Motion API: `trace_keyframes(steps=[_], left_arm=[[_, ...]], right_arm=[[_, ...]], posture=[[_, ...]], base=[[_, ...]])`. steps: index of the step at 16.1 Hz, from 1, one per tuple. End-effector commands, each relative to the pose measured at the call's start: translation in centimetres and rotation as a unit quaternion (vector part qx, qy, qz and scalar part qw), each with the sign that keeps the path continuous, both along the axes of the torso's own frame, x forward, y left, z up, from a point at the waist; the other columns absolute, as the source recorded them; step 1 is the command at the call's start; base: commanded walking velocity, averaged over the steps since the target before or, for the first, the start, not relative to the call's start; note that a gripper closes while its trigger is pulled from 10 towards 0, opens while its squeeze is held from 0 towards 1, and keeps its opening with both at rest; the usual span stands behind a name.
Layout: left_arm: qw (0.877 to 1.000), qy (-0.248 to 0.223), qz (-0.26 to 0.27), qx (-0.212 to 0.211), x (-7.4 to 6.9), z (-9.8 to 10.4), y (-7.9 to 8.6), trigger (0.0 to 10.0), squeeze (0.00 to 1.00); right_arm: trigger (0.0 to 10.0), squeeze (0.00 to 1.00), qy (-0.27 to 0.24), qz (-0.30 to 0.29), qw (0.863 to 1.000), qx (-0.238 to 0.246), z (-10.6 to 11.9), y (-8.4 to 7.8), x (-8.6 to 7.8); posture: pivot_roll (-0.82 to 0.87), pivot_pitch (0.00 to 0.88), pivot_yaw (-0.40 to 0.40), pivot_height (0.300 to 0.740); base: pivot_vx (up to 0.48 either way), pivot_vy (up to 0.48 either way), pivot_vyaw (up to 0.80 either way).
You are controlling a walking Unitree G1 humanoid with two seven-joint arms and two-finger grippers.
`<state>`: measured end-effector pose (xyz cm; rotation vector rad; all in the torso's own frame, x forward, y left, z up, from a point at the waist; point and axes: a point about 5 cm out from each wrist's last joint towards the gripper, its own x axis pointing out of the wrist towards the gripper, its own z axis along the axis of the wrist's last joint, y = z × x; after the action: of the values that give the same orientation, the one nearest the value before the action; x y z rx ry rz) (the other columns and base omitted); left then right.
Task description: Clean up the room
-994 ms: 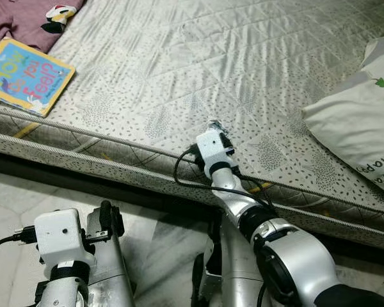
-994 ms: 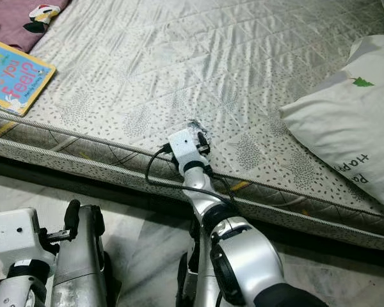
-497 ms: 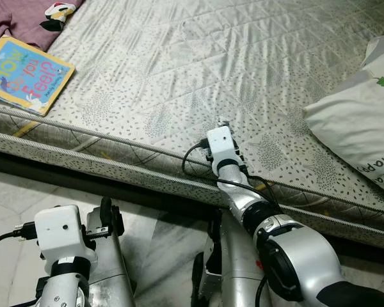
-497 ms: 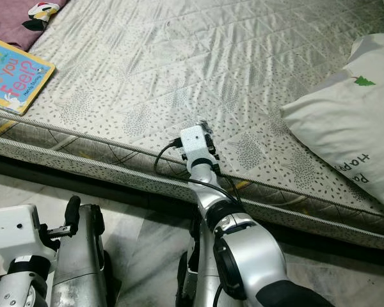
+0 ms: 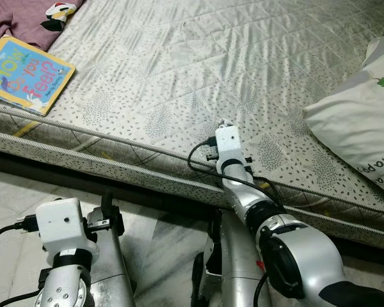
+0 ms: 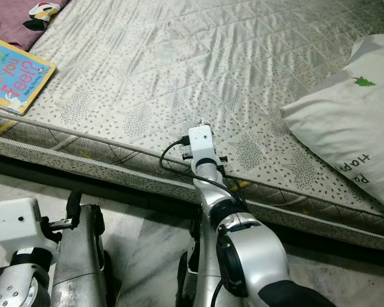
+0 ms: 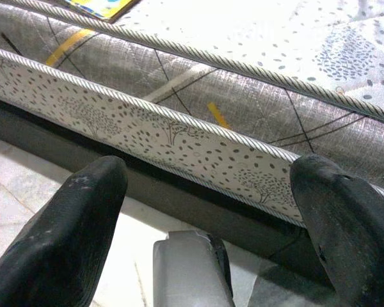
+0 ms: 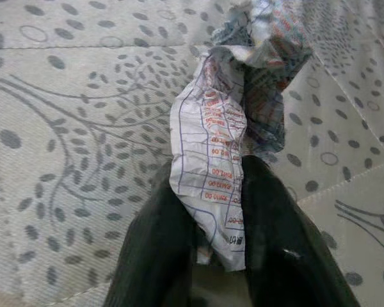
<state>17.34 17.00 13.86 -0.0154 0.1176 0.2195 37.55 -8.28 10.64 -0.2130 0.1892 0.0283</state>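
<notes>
Your right gripper (image 8: 221, 211) was clamped on a crumpled white paper printed with red and blue figures (image 8: 227, 137), just above the grey patterned quilted mattress (image 5: 179, 70) near its 6 o'clock edge; your left gripper (image 7: 208, 224) hung wide open, holding nothing.

Both arms are silver metal with black joint rings. Each wrist carries a white box-shaped camera housing with a black cable that loops behind the claw. The left gripper (image 7: 211, 211) and the right gripper (image 8: 221, 211) have long, matte black, rounded fingers.
</notes>
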Motion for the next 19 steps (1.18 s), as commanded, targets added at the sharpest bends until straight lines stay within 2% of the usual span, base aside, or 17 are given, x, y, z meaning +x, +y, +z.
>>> trace_keyframes(steps=[1,4,7,8,10,12,14,15,16,17,18,19], left_arm=[[1.0,0.012,0.004,0.001,0.0,-0.6,0.1,10.0,0.0],[1.0,0.0,-0.01,-0.002,1.4,-0.7,-0.2,10.0,0.0],[0.999,-0.015,-0.036,-0.007,3.6,-1.2,-0.7,10.0,0.0],[0.999,-0.017,-0.041,-0.005,4.2,-1.4,-0.7,10.0,0.0],[0.998,-0.019,-0.053,-0.006,5.0,-1.7,-0.7,10.0,0.0],[0.996,-0.026,-0.081,-0.006,6.2,-2.3,-0.7,10.0,0.0],[0.995,-0.029,-0.092,0.002,6.7,-2.5,-0.5,10.0,0.0],[0.995,-0.029,-0.093,0.002,6.9,-2.7,-0.4,10.0,0.0],[0.995,-0.027,-0.097,-0.001,7.0,-3.0,-0.3,10.0,0.0],[0.995,-0.027,-0.096,-0.001,7.0,-3.1,-0.2,10.0,0.0],[0.995,-0.027,-0.096,-0.003,6.9,-3.4,-0.2,10.0,0.0],[0.995,-0.024,-0.097,-0.003,6.6,-3.8,-0.2,10.0,0.0]], right_arm=[[0.0,0.0,0.02,-0.008,1.0,0.013,-0.9,-0.7,-0.3],[0.0,0.0,0.017,-0.017,0.999,0.027,-0.8,-2.0,-0.1],[0.0,0.0,0.004,-0.035,0.998,0.058,-0.7,-4.9,0.0],[0.0,0.0,-0.005,-0.03,0.996,0.082,-0.7,-5.6,-0.1],[0.0,0.0,-0.029,0.0,0.995,0.094,-0.7,-6.4,-0.5],[0.0,0.0,-0.078,0.051,0.992,0.089,-0.6,-8.0,-1.9],[0.0,0.0,-0.091,0.054,0.986,0.126,-1.0,-9.5,-4.7],[0.0,0.0,-0.093,0.061,0.985,0.13,-1.0,-9.5,-5.5],[0.0,0.0,-0.095,0.075,0.983,0.137,-1.3,-9.1,-7.3],[1.4,0.0,-0.091,0.077,0.982,0.145,-1.6,-8.9,-8.2],[10.0,0.0,-0.08,0.082,0.982,0.148,-2.0,-8.8,-9.5],[10.0,0.0,-0.064,0.074,0.984,0.145,-2.4,-9.0,-10.8]], posture=[[0.21,0.242,-0.163,0.526],[0.18,0.193,-0.149,0.526],[0.11,0.113,-0.121,0.526],[0.09,0.089,-0.105,0.526],[0.04,0.048,-0.077,0.526],[-0.01,0.0,-0.041,0.526],[-0.04,0.0,-0.017,0.526],[-0.04,0.0,-0.015,0.526],[-0.05,0.0,0.004,0.526],[-0.06,0.0,0.006,0.526],[-0.06,0.0,0.016,0.526],[-0.06,0.0,0.023,0.526]], base=[[0.0,0.0,0.0],[0.0,0.0,0.0],[0.0,0.0,0.0],[0.0,0.0,0.0],[0.0,0.0,0.0],[0.0,0.0,0.0],[0.0,0.0,0.0],[0.0,0.0,0.0],[0.0,0.0,0.0],[0.0,0.0,0.0],[0.0,0.0,0.0],[0.0,0.0,0.0]])
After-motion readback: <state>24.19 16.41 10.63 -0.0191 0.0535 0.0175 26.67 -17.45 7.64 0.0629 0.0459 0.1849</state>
